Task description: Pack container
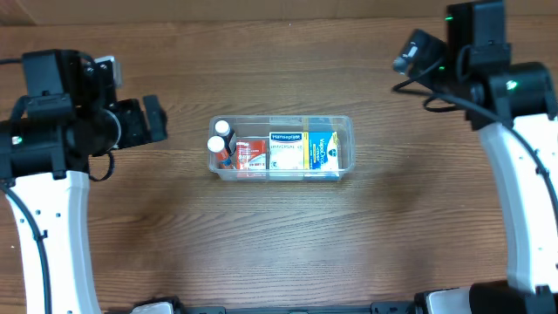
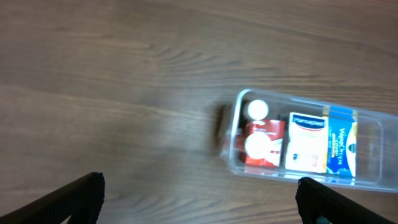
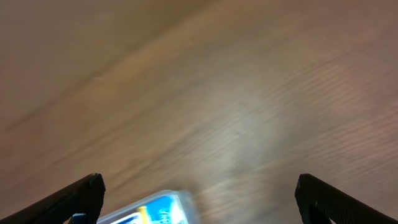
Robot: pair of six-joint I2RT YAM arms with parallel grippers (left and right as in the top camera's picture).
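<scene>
The clear plastic container (image 1: pixel 344 125) sits in the middle of the wooden table. It holds two white-capped bottles (image 1: pixel 218 139), a red box (image 1: pixel 251 155), a white-and-blue box (image 1: pixel 286 150) and a blue-and-yellow box (image 1: pixel 323 150). The container also shows in the left wrist view (image 2: pixel 373 127), and its corner shows blurred in the right wrist view (image 3: pixel 155 208). My left gripper (image 1: pixel 153 118) is open and empty, left of the container and apart from it. My right gripper (image 1: pixel 410 52) is open and empty, raised at the far right.
The wooden table (image 1: pixel 279 253) carries nothing else in view. Both arms' white links run along the left and right edges of the overhead view. The arm bases stand at the front edge.
</scene>
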